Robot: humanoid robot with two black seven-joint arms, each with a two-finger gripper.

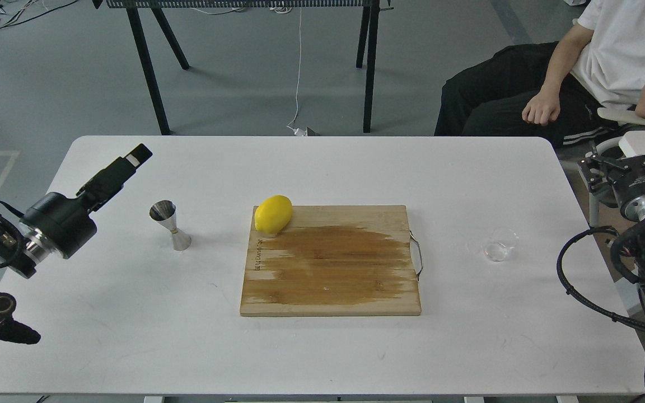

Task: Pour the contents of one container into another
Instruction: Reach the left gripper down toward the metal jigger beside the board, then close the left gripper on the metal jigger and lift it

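The big white table (132,313) sits closest, with a wet-stained bamboo cutting board (331,263) in the middle and a yellow lemon (272,214) on its far-left corner. The left gripper (132,159) hovers just up-left of the shiny steel hourglass jigger (170,225); fingers together or apart, honestly can't tell. The small clear cup (499,244) stands right of the board, near the right gripper (633,168), whose fingers aren't readable either.
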